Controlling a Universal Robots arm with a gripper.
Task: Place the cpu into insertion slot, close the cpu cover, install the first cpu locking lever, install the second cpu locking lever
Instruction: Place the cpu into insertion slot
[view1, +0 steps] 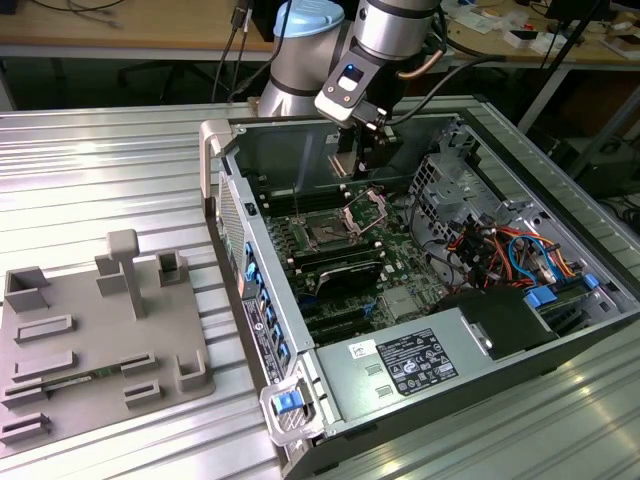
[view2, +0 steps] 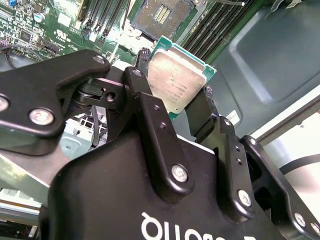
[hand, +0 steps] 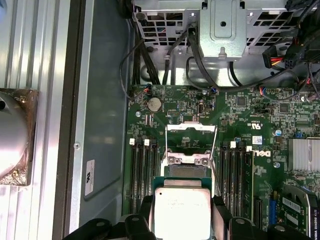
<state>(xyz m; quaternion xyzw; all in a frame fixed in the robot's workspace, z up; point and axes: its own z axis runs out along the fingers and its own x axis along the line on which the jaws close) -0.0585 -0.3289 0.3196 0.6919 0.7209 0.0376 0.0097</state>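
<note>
Square, silver-faced, green-rimmed cpu (view2: 177, 80) in the pinch of the gripper (view2: 172, 91), between 2 black fingers (view2: 145, 102).

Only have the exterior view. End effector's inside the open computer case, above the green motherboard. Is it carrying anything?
Observer: Yes. In both wrist views the black end effector is shut on the small square cpu, a silver metal face with a green border, with one finger on each of two opposite edges.
Operator: Slot free?
Observer: In the second wrist view the small square dark insertion slot with its silvery rim is empty, nothing seated in it.
</note>
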